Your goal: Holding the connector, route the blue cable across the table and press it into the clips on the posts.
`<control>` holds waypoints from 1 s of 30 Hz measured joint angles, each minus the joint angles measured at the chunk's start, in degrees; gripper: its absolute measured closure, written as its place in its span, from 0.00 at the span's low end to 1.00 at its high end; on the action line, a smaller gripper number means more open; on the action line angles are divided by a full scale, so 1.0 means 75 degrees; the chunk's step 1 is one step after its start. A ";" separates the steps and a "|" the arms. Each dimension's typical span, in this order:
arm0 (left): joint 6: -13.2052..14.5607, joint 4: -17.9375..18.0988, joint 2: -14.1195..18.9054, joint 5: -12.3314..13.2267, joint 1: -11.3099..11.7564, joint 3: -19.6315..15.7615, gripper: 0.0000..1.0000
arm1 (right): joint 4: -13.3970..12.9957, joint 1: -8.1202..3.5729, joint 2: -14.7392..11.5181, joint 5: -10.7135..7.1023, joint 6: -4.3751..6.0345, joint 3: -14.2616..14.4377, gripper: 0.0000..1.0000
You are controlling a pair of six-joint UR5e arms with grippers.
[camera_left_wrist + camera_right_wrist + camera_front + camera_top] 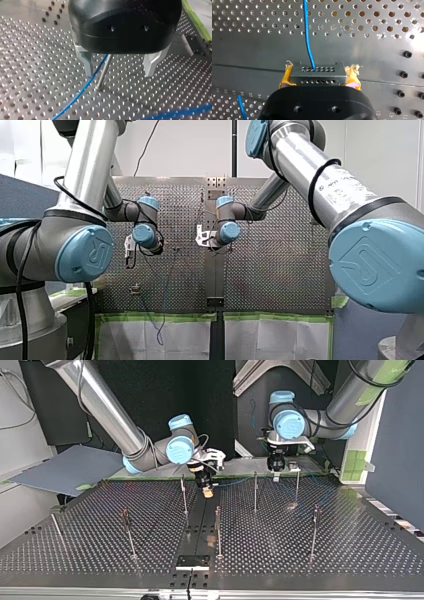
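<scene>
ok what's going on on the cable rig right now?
Cable routing is under way. My right arm has its jaws shut on the grey connector, held low over the perforated table. The blue cable runs out of the connector. My left arm has its jaws open, with a post standing between them in its wrist view and the cable passing close beside one of them. I can't tell whether any clip holds the cable yet.
</scene>
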 joint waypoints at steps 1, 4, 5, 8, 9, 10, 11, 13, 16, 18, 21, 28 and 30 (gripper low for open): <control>-0.0001 0.0019 0.0037 -0.0004 -0.0033 -0.0070 0.02 | 0.0003 0.0000 0.0000 -0.0001 0.0000 0.0000 1.00; -0.0013 0.0128 0.0147 -0.0001 -0.0127 -0.0247 0.02 | 0.0011 -0.0001 0.0000 0.0000 0.0000 0.0000 1.00; -0.0020 0.0172 0.0185 0.0002 -0.0161 -0.0302 0.02 | 0.0023 -0.0002 0.0000 0.0000 0.0000 0.0001 1.00; -0.0051 0.0266 0.0276 0.0003 -0.0273 -0.0485 0.02 | 0.0044 -0.0005 0.0000 0.0000 0.0000 0.0000 1.00; -0.0060 0.0282 0.0289 0.0003 -0.0308 -0.0533 0.02 | 0.0048 -0.0009 0.0000 0.0000 0.0000 0.0001 1.00; -0.0062 0.0296 0.0301 0.0002 -0.0355 -0.0590 0.02 | 0.0052 -0.0013 0.0000 0.0000 0.0000 0.0001 1.00; -0.0061 0.0306 0.0307 -0.0001 -0.0393 -0.0629 0.02 | 0.0057 -0.0018 0.0000 0.0000 0.0002 0.0001 1.00; -0.0091 0.0357 0.0310 -0.0026 -0.0504 -0.0692 0.02 | 0.0064 -0.0031 0.0000 -0.0003 0.0006 0.0001 1.00; -0.0228 0.0511 0.0310 -0.0149 -0.0699 -0.0730 0.02 | 0.0078 -0.0068 0.0000 -0.0008 0.0013 0.0000 1.00; -0.0337 0.0629 0.0310 -0.0260 -0.0827 -0.0731 0.02 | 0.0104 -0.0099 0.0000 -0.0010 0.0027 0.0001 1.00; -0.0496 0.0846 0.0293 -0.0472 -0.1050 -0.0682 0.02 | 0.0164 -0.0148 0.0000 -0.0016 0.0041 0.0000 1.00; -0.0609 0.1031 0.0003 -0.0915 -0.1497 -0.0365 0.02 | 0.0265 -0.0229 -0.0003 -0.0022 0.0048 0.0000 1.00; -0.0657 0.1071 -0.0109 -0.1030 -0.1613 -0.0251 0.02 | 0.0280 -0.0234 -0.0003 -0.0022 0.0035 -0.0001 1.00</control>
